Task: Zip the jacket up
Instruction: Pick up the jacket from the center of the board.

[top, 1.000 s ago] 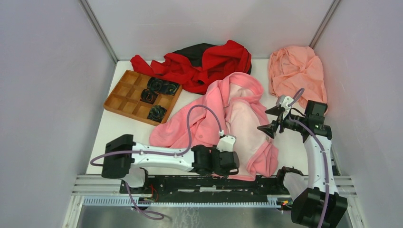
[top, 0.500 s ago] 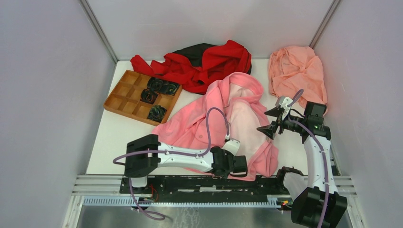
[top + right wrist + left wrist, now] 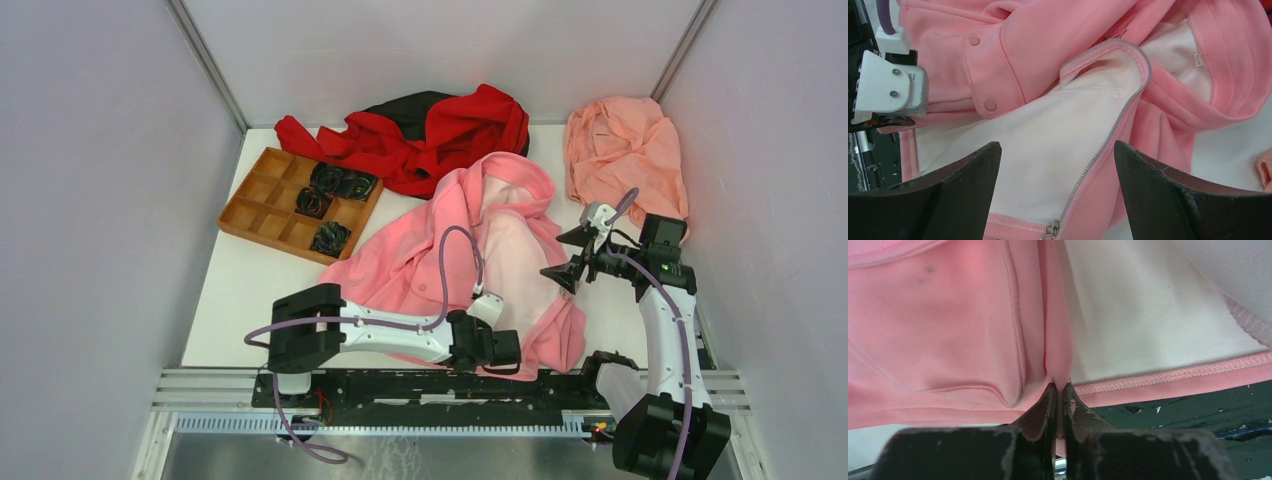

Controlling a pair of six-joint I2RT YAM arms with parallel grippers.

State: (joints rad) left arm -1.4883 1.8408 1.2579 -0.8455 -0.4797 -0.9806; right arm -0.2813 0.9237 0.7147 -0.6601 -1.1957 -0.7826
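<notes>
Your left gripper [image 3: 1058,388] is pinched shut on the hem [image 3: 1168,377] of the big pink fleece jacket [image 3: 430,262]. Your right gripper [image 3: 1057,146] hangs wide open above it. It looks soft and floppy, so grab the small metal zipper pull [image 3: 1050,231] just below.

We see jacket [image 3: 400,265]: bright pink fleece, unzipped, crumpled mid-desk [image 3: 240,290], front spread, paler lining [image 3: 1048,150] facing up. Hood [image 3: 515,175] toward far side, hem at near edge. Zipper [image 3: 1108,140] teeth line open edge; small metal pull [image 3: 1050,231] at hem.
</notes>
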